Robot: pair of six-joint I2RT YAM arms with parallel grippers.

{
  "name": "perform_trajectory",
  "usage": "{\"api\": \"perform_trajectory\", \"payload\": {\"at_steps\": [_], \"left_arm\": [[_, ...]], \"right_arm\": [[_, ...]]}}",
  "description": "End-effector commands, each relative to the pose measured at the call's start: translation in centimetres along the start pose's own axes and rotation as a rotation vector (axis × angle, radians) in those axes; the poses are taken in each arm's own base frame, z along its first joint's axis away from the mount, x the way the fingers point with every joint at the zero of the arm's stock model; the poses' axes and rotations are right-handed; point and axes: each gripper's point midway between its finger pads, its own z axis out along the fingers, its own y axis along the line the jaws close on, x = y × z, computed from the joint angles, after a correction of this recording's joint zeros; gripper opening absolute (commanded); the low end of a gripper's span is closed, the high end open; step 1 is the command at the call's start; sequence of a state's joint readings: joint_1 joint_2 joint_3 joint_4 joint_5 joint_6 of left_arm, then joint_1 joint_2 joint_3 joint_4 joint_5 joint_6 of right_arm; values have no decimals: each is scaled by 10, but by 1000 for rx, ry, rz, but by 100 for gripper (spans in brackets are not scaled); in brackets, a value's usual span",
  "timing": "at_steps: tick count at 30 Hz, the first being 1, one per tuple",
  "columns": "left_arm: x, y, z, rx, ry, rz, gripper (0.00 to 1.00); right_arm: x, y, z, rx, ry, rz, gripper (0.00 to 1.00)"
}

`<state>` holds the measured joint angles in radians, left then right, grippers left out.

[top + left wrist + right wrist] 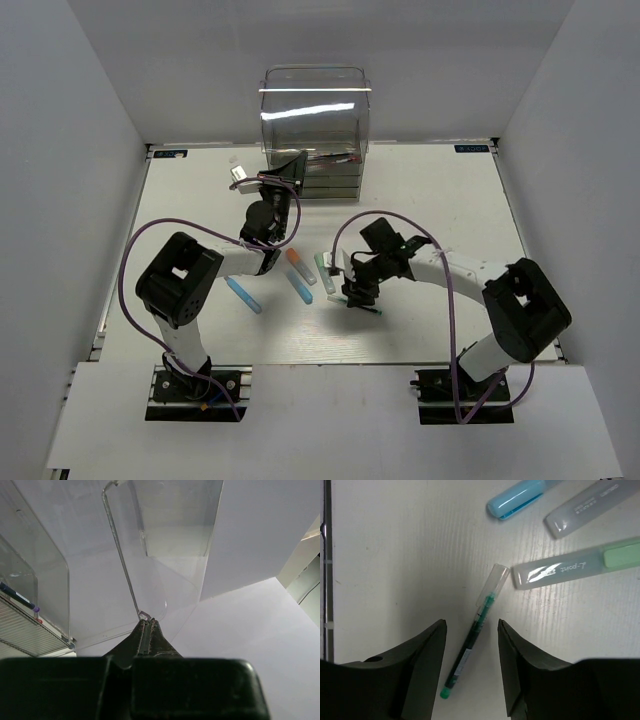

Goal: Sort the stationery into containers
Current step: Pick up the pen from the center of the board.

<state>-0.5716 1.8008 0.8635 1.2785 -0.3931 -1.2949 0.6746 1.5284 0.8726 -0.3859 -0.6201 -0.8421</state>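
Overhead: cabinet [315,115] stands at the table's [450,200] far edge. Left gripper [295,168] is at its clear lid. Right gripper [358,298] is low over the table, near a blue marker [301,288].

Left wrist: fingers [142,630] pressed together, tips at a clear lid's [150,540] rim; whether they pinch it, cannot tell.

Right wrist: fingers [437,640] spread either side of a green pen [470,652], untouched, flat on the table, just beside a mint marker [575,567].
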Motion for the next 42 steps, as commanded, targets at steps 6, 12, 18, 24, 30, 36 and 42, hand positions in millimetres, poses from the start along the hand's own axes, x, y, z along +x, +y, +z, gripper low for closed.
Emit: {"api": "perform_trajectory", "payload": {"at_steps": [6,12,18,24,30,36,42], "left_arm": [[-15,-31,0,63,-37,-23,0],[-14,-27,-2,55,-35,-19,0],[-16,-32,-2,63,-37,-23,0],[-16,-32,-2,63,-37,-23,0],[-16,-32,-2,63,-37,-23,0],[-16,-32,-2,63,-37,-23,0],[-16,-34,-2,63,-37,-23,0]], "right_arm": [[10,-11,17,126,139,43,49],[17,-22,24,217,185,73,49],[15,-16,32,196,196,59,49],[24,-7,39,171,235,56,48],[43,1,43,149,292,62,17],[42,-2,36,169,280,3,0],[-1,-28,3,289,147,-215,0]]}}
